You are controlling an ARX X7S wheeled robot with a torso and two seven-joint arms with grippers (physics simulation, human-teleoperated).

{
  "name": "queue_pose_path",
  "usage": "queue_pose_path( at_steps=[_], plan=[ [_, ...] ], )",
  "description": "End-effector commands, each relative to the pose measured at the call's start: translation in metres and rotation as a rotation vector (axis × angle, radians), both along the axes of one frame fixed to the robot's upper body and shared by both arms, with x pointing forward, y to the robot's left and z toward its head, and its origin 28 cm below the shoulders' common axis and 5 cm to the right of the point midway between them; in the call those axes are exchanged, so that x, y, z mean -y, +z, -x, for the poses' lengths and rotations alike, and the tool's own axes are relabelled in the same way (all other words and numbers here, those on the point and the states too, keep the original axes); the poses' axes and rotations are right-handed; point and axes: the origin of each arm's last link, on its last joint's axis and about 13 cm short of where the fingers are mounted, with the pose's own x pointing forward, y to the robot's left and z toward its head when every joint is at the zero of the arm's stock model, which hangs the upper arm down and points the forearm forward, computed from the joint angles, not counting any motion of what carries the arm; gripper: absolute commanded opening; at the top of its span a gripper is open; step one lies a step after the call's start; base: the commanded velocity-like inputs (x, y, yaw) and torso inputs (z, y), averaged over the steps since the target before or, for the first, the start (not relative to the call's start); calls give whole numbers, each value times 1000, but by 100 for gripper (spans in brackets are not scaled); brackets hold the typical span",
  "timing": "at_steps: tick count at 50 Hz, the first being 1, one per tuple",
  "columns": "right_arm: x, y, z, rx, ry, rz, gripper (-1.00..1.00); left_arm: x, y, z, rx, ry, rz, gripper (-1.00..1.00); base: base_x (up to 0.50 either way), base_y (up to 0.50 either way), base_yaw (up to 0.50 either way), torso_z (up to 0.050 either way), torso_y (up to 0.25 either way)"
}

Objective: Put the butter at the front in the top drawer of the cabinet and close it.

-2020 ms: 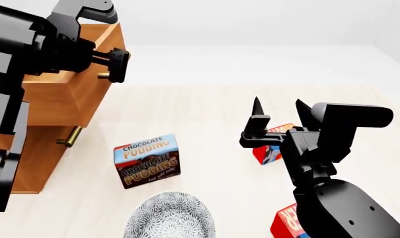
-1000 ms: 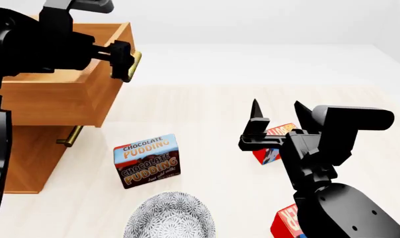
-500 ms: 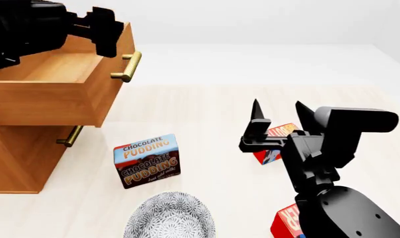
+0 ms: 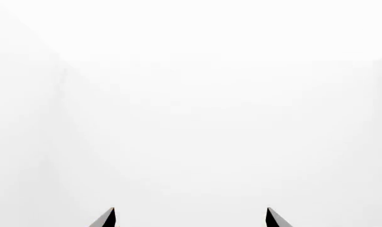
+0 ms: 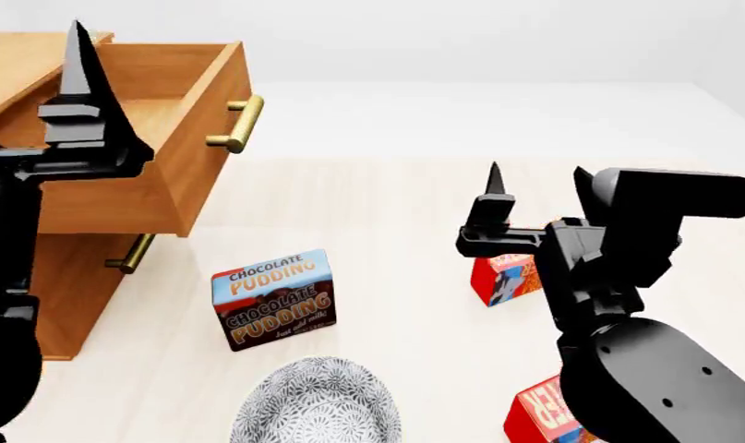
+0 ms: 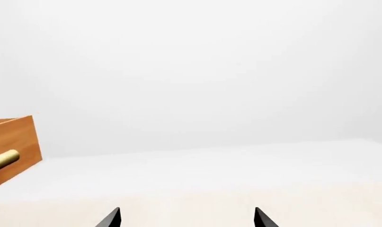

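Note:
The cabinet (image 5: 65,277) stands at the left. Its top drawer (image 5: 175,175) is pulled out, brass handle (image 5: 236,125) facing right; a corner also shows in the right wrist view (image 6: 14,142). Two butter cartons lie on the table: one (image 5: 505,277) below my right gripper, one (image 5: 542,411) nearer me, partly hidden by my right arm. My right gripper (image 5: 538,198) hovers open and empty above the farther carton; its tips show in its wrist view (image 6: 185,218). My left gripper (image 5: 79,83) points upward beside the drawer, open and empty (image 4: 189,218).
A brown-and-blue chocolate pudding box (image 5: 276,297) stands in front of the cabinet. A patterned grey bowl (image 5: 317,401) sits at the near edge. The lower drawer's brass handle (image 5: 132,254) juts out below the open drawer.
The top drawer has been pulled out. My left gripper has let go of its handle and swung up to point upward. My right gripper rose slightly, uncovering the carton below.

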Motion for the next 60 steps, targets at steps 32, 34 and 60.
queue_pose_path(
  at_steps=[32,34,60],
  plan=[
    [-21,75,-163,-542,-359,-476,100,5,-59,-9,121,139,13,100,0,0,0,0,0],
    [-21,75,-169,-557,-396,-499,100,4,-59,-9,123,140,11,100,0,0,0,0,0],
    [-23,51,-193,-709,-701,-539,100,-3,-63,-17,117,173,28,100,0,0,0,0,0]
  ],
)
